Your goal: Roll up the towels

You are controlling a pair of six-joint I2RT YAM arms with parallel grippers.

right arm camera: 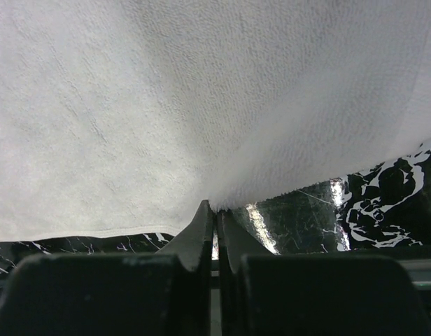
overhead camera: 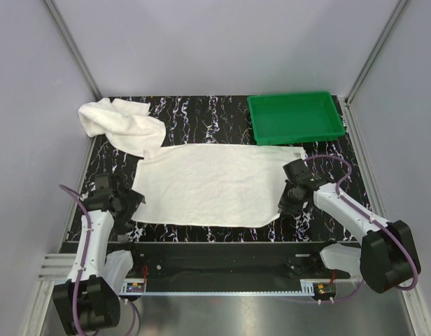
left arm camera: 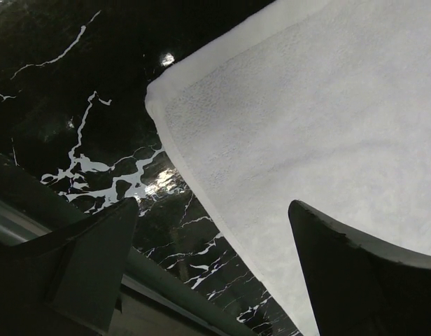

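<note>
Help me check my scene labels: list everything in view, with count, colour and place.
spread towel: 1, white, lying flat across the middle of the table
crumpled towel: 1, white, bunched at the far left corner, touching the far left corner of the spread towel
tray: 1, green, far right corner
table: 1, black with white marbling, under everything
left gripper: 1, black fingers, open, at the near left corner of the spread towel
right gripper: 1, black fingers, shut on the right edge of the spread towel, which puckers up at the tips
</note>
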